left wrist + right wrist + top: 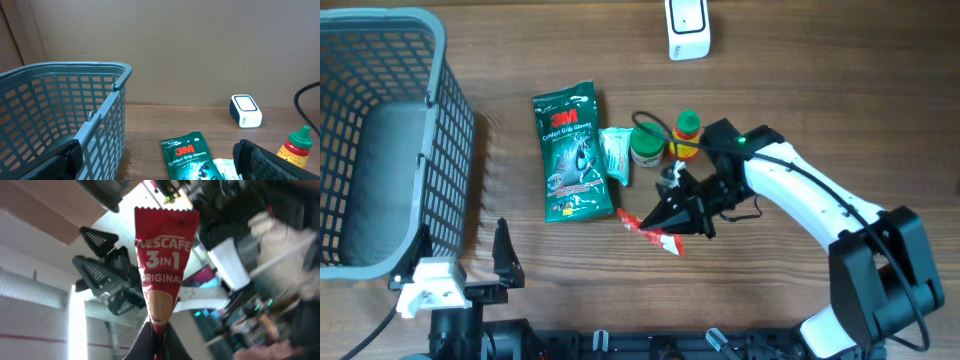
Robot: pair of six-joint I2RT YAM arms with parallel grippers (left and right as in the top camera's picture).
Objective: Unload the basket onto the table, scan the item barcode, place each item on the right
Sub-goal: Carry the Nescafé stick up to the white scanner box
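A red Nescafe 3-in-1 sachet (161,265) stands up from my right gripper (159,341), which is shut on its lower end. From overhead the sachet (634,221) is held well above the table in front of the other goods, with the right gripper (667,222) clamped on it. No barcode shows on the face I see. The white scanner (687,28) sits at the table's far edge, well away from the sachet, and shows too in the left wrist view (245,110). My left gripper (460,258) rests open beside the basket with nothing between its fingers (259,159).
A grey mesh basket (444,120) fills the left side (100,120). A green 3M glove pack (568,150), a small white-green packet (616,153), a green-lidded jar (645,147) and a red bottle with a green cap (686,135) lie mid-table.
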